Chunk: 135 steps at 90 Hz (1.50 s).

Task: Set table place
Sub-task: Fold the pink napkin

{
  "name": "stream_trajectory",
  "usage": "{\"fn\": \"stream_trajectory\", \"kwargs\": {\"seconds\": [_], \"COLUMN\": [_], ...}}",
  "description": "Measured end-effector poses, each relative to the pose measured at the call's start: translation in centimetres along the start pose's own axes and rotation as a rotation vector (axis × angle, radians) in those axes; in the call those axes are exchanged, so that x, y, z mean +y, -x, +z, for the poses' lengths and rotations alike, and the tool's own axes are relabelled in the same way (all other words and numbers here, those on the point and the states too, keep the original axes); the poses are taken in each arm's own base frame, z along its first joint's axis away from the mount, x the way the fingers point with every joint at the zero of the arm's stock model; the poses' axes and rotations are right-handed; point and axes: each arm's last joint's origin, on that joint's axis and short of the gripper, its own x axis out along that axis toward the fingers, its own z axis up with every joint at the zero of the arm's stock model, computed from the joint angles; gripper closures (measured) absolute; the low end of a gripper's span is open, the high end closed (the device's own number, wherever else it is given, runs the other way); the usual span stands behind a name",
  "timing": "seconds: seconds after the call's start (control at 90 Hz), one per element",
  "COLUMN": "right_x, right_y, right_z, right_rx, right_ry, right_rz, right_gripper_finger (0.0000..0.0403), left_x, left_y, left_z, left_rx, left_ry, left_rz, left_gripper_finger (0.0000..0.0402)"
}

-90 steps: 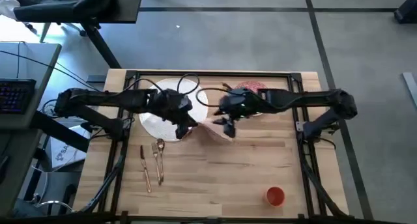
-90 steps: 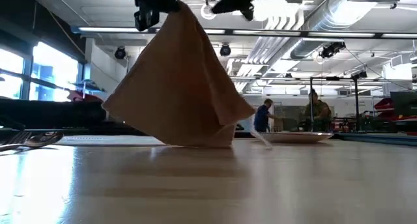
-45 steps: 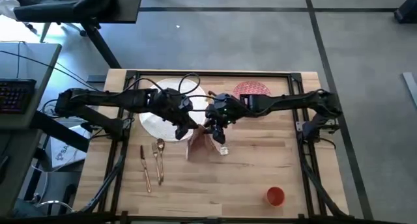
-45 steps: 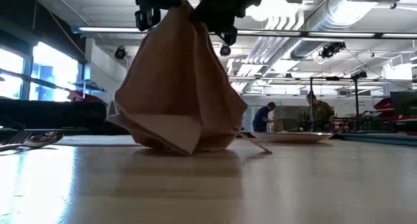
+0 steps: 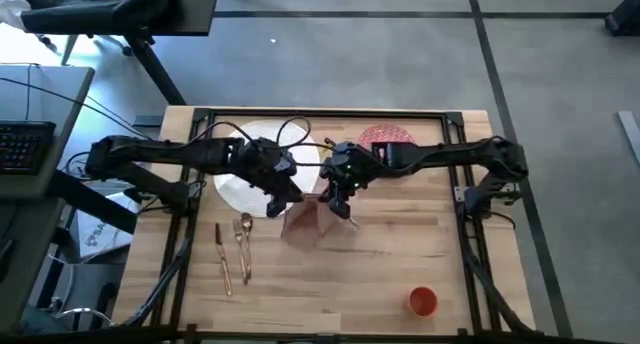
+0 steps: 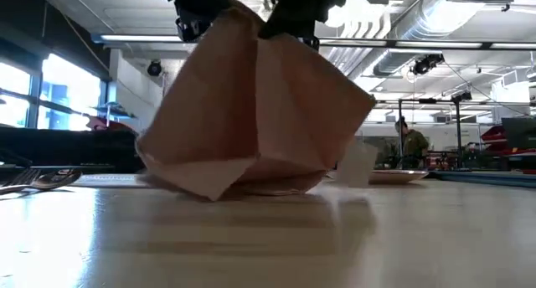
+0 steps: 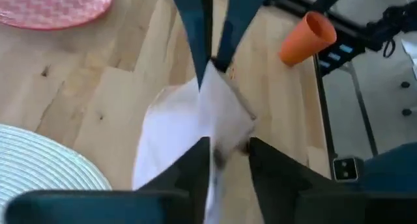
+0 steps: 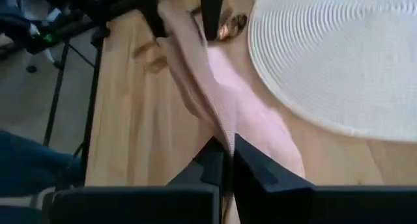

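While only the right [image 5: 345, 206] gripper stays clamped on it, napkin [image 5: 312, 222] has spread wider.

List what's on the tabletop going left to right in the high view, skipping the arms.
Gold cutlery → large white placemat → pink napkin, held up by the right gripper → pink patterned plate → orange cup.

A grey desk [image 5: 25, 134] with a keyboard [image 5: 18, 147] stands off the counter's left edge. Beyond the far edge, a dark chair [image 5: 110, 9] sits on grey floor [image 5: 400, 54]. A person [image 6: 408, 144] stands far back.
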Motion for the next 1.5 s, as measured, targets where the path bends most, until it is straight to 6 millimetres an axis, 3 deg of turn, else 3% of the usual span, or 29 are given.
{"fn": "stream_trajectory", "kwargs": {"seconds": [0.2, 0.533, 0.889, 1.067, 1.333, 1.5], "right_x": [0.4, 1.4, 1.4, 1.3, 1.3, 1.3], "right_y": [-0.1, -0.4, -0.4, -0.4, -0.4, -0.4], "right_z": [-0.8, -1.4, -1.4, -1.4, -1.4, -1.5], "right_rx": [0.068, 0.106, 0.107, 0.107, 0.100, 0.103], "right_ry": [-0.015, -0.015, -0.035, -0.035, -0.031, -0.030], "right_rz": [-0.009, -0.004, -0.006, -0.009, -0.031, -0.033], "right_gripper_finger": [0.0403, 0.0403, 0.0403, 0.0403, 0.0403, 0.0403], "left_x": [0.4, 0.0, 0.1, 0.2, 0.2, 0.2], "left_y": [-1.5, -1.1, -2.7, -2.7, -2.7, -2.7], "left_z": [-0.2, 0.7, 0.4, 0.5, 0.5, 0.6], "left_rx": [0.039, -0.053, -0.003, -0.018, -0.018, -0.020], "left_ry": [0.006, -0.016, -0.057, -0.060, -0.083, -0.085], "left_rz": [0.012, -0.025, -0.058, -0.031, -0.027, -0.043], "left_gripper_finger": [0.0252, 0.0254, 0.0255, 0.0289, 0.0391, 0.0394]}}
